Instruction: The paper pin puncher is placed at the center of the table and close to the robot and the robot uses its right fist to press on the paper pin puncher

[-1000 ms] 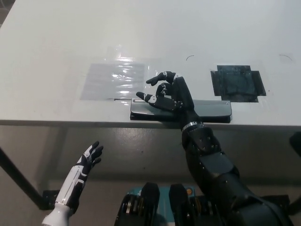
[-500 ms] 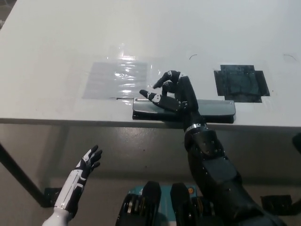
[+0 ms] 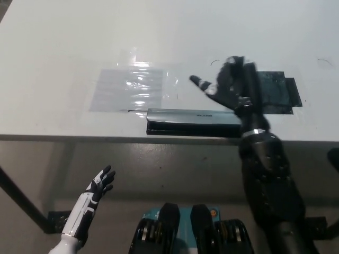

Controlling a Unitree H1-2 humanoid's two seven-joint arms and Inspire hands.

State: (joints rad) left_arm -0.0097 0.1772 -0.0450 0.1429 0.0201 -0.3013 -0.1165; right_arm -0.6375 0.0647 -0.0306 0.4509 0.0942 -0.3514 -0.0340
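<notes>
White desk (image 3: 79, 42), seen from above; its near edge runs across the middle of the view. Right arm (image 3: 267, 180), black, rises from the lower right and crosses the near edge of the desk. Clear plastic sheet (image 3: 130, 89), lying flat on the desk left of centre, a little back from the near edge. Paper pin puncher (image 3: 193, 121), a long grey bar lying along the near edge at the centre of the desk, its right end hidden behind the right wrist. Black tape patch (image 3: 275, 92), on the desk toward the right, partly covered by the right hand. Right hand (image 3: 233, 84), fingers spread apart and holding nothing, above the right end of the puncher on the far side; it is lifted clear of the bar. Left hand (image 3: 98, 185), fingers spread, empty, resting below the desk edge at lower left.
</notes>
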